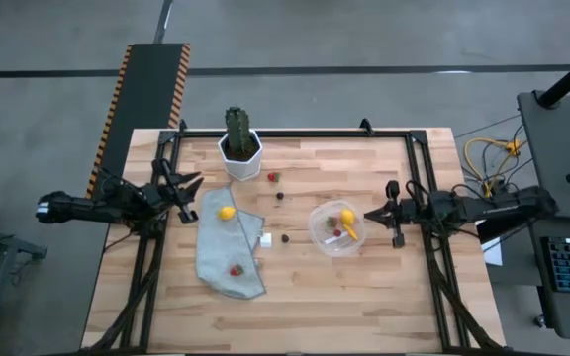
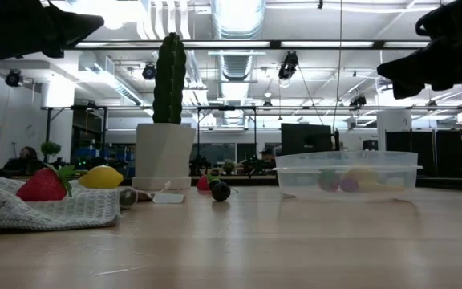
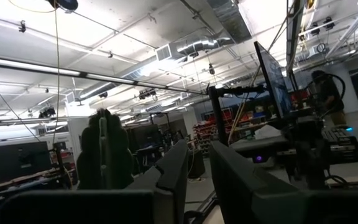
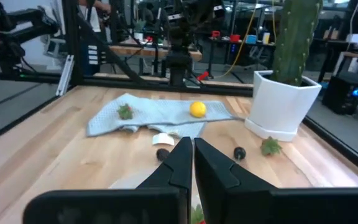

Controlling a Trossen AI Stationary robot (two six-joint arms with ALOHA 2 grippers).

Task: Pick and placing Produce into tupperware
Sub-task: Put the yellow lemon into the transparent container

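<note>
The clear round tupperware (image 1: 335,227) sits on the right half of the tabletop (image 1: 364,297), and inside it lie a yellow lemon-like ball (image 1: 347,217) and some small reddish bits I cannot tell apart. The other produce is spread to its left. A second yellow ball (image 1: 227,212) rests on the grey cloth (image 1: 228,247), near that cloth's upper end, and a red strawberry (image 1: 235,269) lies lower on the same cloth. A small flat white tag (image 1: 265,239) touches the cloth's right edge. A dark berry (image 1: 285,237) lies on the bare wood between the tag and the tub, another dark berry (image 1: 279,196) lies farther up, and a red berry (image 1: 273,178) sits just beside the white pot (image 1: 240,156) with its green cactus (image 1: 237,125).

My right fingers (image 1: 370,214) are pressed together with nothing between them, hovering just beside the tub's right rim, above the tabletop. My left fingers (image 1: 196,181) are open only a narrow slit and grip nothing, raised over the left edge of the tabletop, near the cloth's upper corner.
</note>
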